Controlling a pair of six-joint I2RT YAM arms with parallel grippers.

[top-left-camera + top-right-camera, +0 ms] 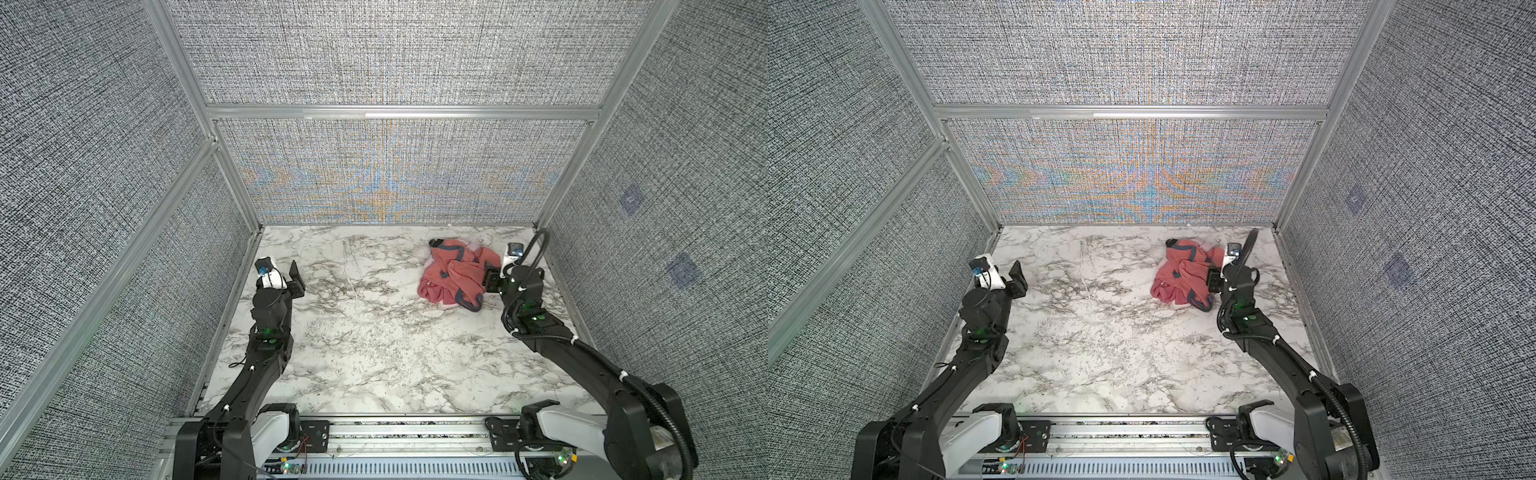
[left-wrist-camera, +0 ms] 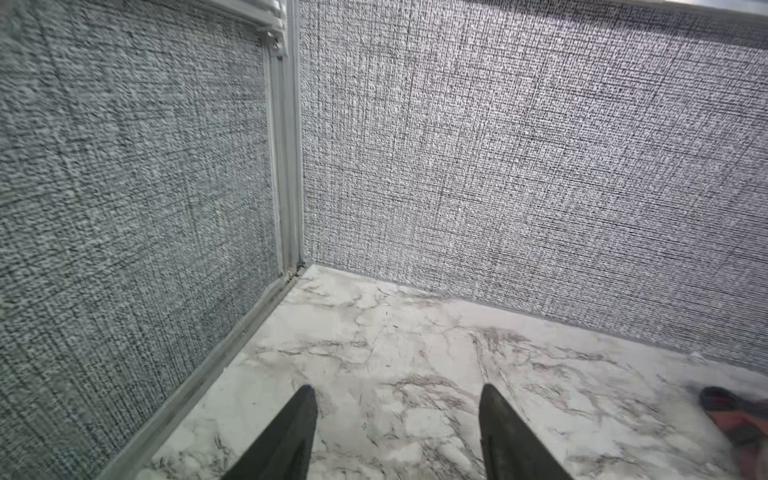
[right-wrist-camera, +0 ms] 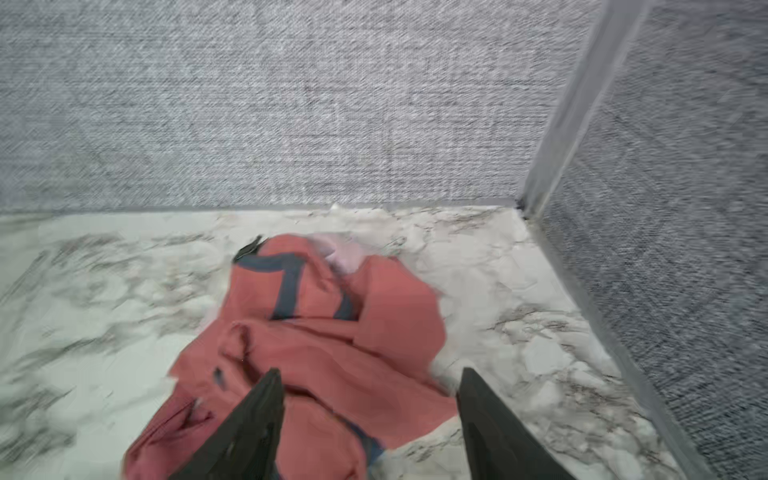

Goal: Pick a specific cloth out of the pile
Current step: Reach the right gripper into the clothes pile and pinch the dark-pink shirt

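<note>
Your right gripper (image 3: 370, 370) hung open over the pile (image 3: 316, 332), lower middle of frame, so you probably needed to pinch somewhere plain red, clear of the blue trim (image 3: 286, 286).

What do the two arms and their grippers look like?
Both arms are black, with white shells at the base. The left arm and the right arm carry white cable ties and small green lights. A ribbed black hose runs along the right arm. The left gripper and right gripper have dark, pointed fingers.
</note>
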